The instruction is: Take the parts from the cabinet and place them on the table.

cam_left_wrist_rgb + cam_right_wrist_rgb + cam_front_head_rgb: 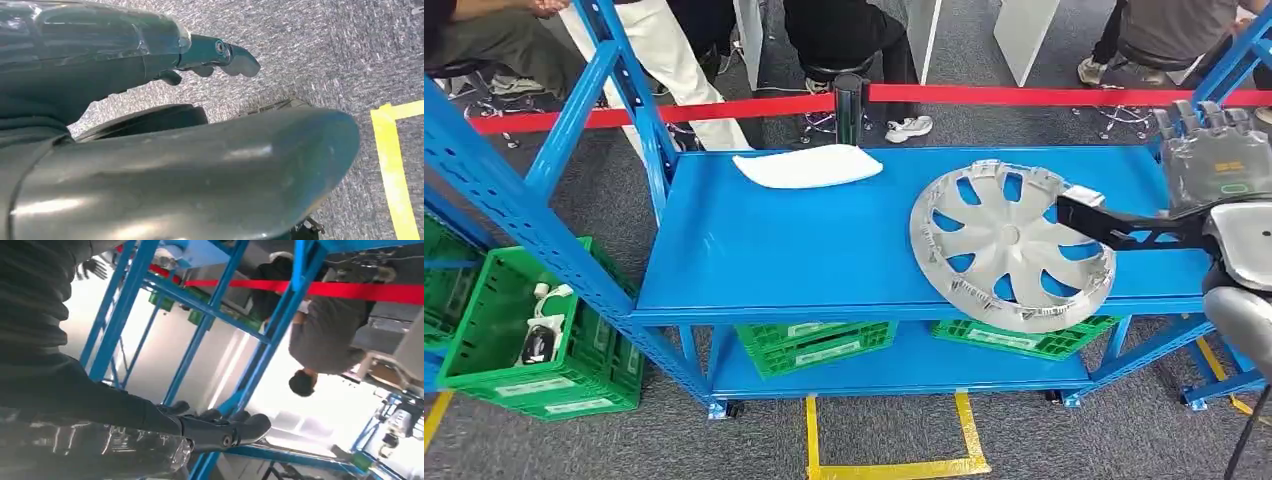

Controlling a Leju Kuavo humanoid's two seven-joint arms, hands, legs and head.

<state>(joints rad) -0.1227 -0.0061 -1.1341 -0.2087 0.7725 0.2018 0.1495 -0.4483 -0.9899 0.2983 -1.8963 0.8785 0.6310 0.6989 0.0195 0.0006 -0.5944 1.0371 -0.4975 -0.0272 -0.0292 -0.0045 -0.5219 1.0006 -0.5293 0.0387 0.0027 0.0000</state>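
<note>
The silver hubcap (1009, 245) overhangs the front edge of the blue shelf (804, 250) and might slide off, while the right hand (1214, 150) beside it hovers released, grasping nothing.

The right robot hand (1211, 150) has grey segmented fingers under a clear plastic cover bearing a small green marking. Behind it sit a black bracket (1124, 228) and glossy silver arm shells. The left robot hand (210, 55) is dark grey, with a round screw at one finger.
</note>
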